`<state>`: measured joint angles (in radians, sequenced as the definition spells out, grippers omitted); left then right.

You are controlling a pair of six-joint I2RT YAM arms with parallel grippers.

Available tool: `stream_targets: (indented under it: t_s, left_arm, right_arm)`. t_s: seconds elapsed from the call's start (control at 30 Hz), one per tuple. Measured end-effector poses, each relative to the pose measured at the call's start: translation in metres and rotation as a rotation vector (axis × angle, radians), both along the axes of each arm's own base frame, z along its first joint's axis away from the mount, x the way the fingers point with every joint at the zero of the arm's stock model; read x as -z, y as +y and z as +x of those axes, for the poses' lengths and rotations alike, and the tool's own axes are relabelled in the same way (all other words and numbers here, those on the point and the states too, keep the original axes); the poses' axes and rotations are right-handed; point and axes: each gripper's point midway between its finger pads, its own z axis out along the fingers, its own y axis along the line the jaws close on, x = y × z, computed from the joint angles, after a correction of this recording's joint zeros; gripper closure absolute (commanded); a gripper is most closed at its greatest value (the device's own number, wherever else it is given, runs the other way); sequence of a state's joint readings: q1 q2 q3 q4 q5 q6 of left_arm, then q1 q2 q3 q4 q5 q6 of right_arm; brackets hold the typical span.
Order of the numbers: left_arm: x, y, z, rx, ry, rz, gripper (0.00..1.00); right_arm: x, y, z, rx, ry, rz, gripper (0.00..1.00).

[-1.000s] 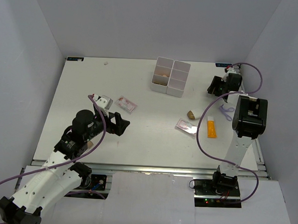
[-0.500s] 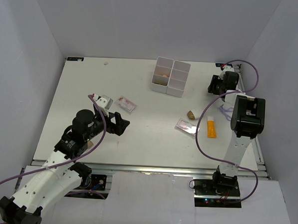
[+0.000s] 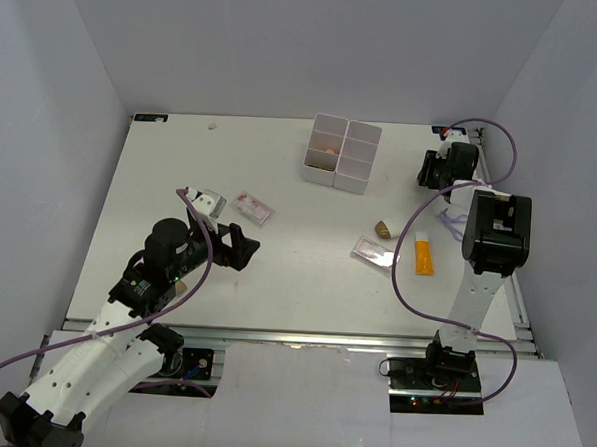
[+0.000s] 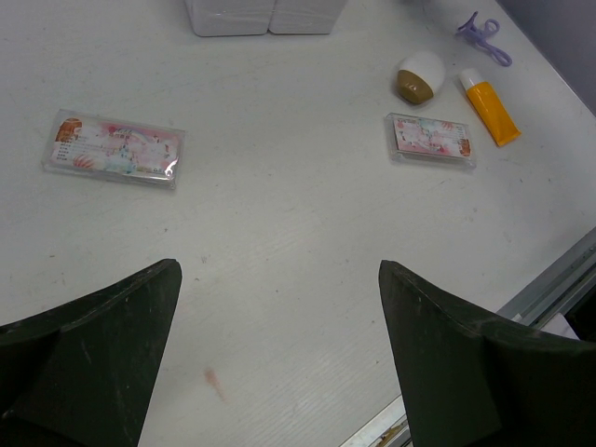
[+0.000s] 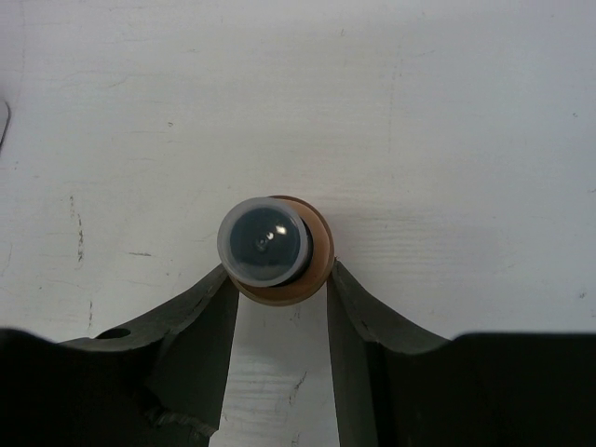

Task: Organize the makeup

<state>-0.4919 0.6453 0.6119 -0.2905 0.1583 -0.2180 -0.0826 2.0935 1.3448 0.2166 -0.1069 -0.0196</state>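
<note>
My right gripper [image 5: 279, 279] stands at the table's far right [image 3: 431, 170], shut on the tan dark-capped bottle [image 5: 272, 250], which stands upright; both fingertips touch its sides. My left gripper [image 4: 277, 279] is open and empty above the table's left-middle [image 3: 239, 247]. Two pink flat packets [image 3: 253, 208] [image 3: 373, 252] lie on the table; they also show in the left wrist view [image 4: 115, 149] [image 4: 431, 138]. The orange tube [image 3: 423, 257] [image 4: 489, 106] lies beside the right packet. A small white-and-tan piece [image 3: 382, 229] [image 4: 419, 78] lies behind it.
The white multi-compartment box [image 3: 355, 171] stands at the back middle, with a beige item [image 3: 325, 151] in a left compartment. A purple clip [image 3: 453, 220] [image 4: 482, 26] lies near the right arm. A purple cable loops from the right arm over the table. A small reddish stain [image 4: 214, 380] marks the tabletop.
My right gripper has shifted slightly toward the back of the table and its cable loop has moved with it. The left arm has not moved.
</note>
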Motion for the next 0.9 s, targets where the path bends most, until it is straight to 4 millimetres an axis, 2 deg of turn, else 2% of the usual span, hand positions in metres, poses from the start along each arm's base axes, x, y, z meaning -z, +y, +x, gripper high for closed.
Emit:
stream_targets:
  t_s: [0.13, 0.27, 0.6, 0.7, 0.9]
  left_arm:
    - [0.000, 0.000, 0.000, 0.001, 0.000, 0.000, 0.02]
    - [0.000, -0.001, -0.001, 0.006, 0.000, -0.002, 0.02]
    - [-0.006, -0.001, -0.002, 0.013, -0.017, -0.015, 0.02]
    - [-0.006, -0.001, -0.002, 0.012, -0.019, -0.016, 0.02]
    - [-0.006, -0.001, -0.002, 0.012, -0.018, -0.015, 0.02]
  right_arm:
    - [-0.001, 0.006, -0.007, -0.044, -0.005, -0.001, 0.80]
    - [-0.019, 0.015, -0.021, -0.119, -0.022, -0.013, 0.82]
    - [-0.122, 0.050, -0.063, -0.419, -0.151, -0.132, 0.86]
    - [-0.138, 0.069, -0.072, -0.505, -0.155, -0.183, 0.86]
    - [-0.154, 0.135, -0.089, -0.708, -0.145, -0.263, 0.86]
